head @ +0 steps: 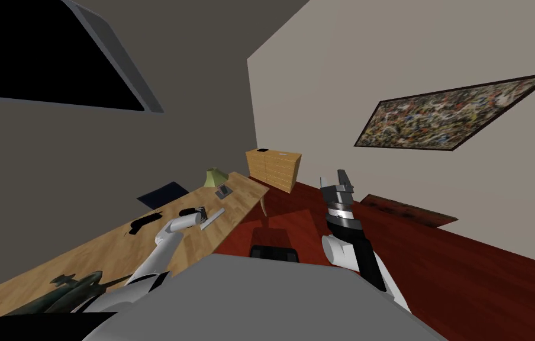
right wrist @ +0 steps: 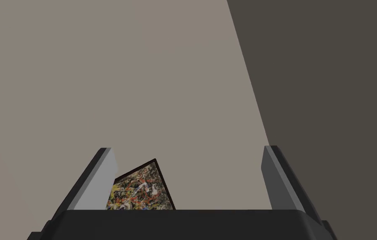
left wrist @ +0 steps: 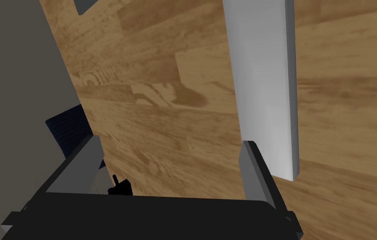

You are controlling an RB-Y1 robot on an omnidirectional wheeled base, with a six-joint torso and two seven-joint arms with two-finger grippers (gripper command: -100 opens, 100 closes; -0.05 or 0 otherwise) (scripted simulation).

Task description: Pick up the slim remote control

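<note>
The slim remote control (head: 214, 217) is a long, flat, light grey bar lying on the wooden table (head: 83, 254). My left gripper (head: 203, 213) hovers low over the table at the remote's near end. In the left wrist view the left gripper (left wrist: 171, 166) is open with bare tabletop between its fingers. The remote (left wrist: 265, 83) stretches away from one fingertip (left wrist: 252, 166), with its near end just behind and outside that finger. My right gripper (head: 337, 182) is raised beside the table with its fingers open, and the right gripper (right wrist: 187, 175) holds nothing.
On the table lie a black object (head: 145, 222), a green lamp (head: 216, 176), a small grey device (head: 224, 190) and a dark sculpture (head: 74, 287). A wooden dresser (head: 273, 169) stands in the corner. A dark seat (head: 275, 248) sits by the table's edge.
</note>
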